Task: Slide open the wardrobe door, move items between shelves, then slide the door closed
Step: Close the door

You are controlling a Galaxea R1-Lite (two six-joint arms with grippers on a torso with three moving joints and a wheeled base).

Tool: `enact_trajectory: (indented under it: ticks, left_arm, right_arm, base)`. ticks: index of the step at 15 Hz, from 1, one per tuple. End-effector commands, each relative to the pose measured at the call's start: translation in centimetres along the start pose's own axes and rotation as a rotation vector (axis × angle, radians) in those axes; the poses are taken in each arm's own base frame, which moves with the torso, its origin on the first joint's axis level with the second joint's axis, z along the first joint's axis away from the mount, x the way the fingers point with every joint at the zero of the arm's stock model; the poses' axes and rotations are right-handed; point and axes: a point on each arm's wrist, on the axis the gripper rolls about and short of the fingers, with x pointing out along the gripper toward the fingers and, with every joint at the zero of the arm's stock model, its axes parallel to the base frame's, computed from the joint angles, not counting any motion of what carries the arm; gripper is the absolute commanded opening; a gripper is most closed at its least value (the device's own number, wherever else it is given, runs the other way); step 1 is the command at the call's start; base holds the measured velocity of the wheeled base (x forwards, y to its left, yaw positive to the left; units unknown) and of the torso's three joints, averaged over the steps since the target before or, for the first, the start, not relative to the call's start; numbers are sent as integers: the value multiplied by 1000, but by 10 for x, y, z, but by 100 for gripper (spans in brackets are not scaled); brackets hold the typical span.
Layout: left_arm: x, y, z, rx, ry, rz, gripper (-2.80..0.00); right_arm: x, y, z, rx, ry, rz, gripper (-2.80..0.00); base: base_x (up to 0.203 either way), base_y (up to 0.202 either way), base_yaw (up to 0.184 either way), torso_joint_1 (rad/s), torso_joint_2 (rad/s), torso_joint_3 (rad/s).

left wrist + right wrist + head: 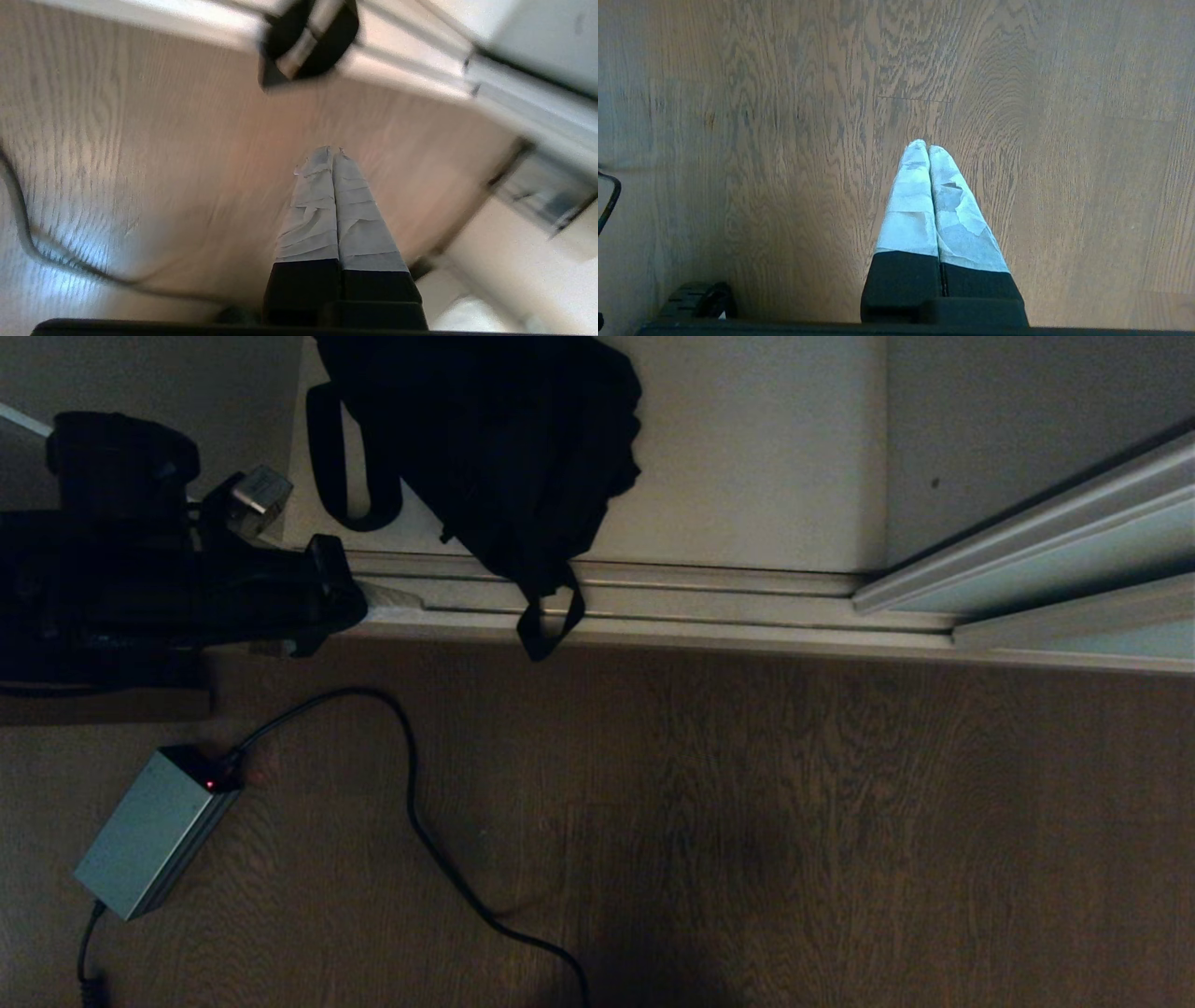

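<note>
Wood-grain brown floor (747, 821) across most of the head view, dim. Left tool (334, 151) over bare floorboards, pale taped fingers (310, 210) pressed together, pinching nothing; dark left arm (140, 579) in at the head view's left edge, near the grooved metal floor track (700, 602). Right tool (927, 148) over plain floor too, taped fingers (910, 205) pressed together and empty, out of the head view. Pale green-tinted frosted glass sliding wardrobe door (1074, 546) at the far right, slid aside in the track, white wardrobe interior (747, 457) open beside it. Soft black bag with looped straps (485, 439) inside the opening, one strap loop (551, 621) draped over the track onto the floor edge; same loop blurred in the left wrist view. Shelves not visible. Grey rectangular power brick (149, 835) with a small red light on the floor at lower left, black cable (420, 821) curling away from it.
</note>
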Motion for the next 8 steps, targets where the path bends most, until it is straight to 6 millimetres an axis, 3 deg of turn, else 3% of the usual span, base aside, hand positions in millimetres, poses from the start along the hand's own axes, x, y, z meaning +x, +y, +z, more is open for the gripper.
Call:
enact_trajectory:
  ticks: [1,5,8]
  left_arm:
    - [-59,-39,-16,146,-89,25,-280]
    - [-142,-78,-65,591,-258,281,-280]
    - [-192,-92,-120,745,-339,402,-280]
  right_arm:
    - [0,0,0,0,-4,1,-280]
    - [0,0,0,0,-4,0,-280]
    - [0,0,0,0,-4,1,-280]
  base:
    - [0,0,0,0,0,0]
    - [0,0,0,0,0,0]
    - [0,0,0,0,0,0]
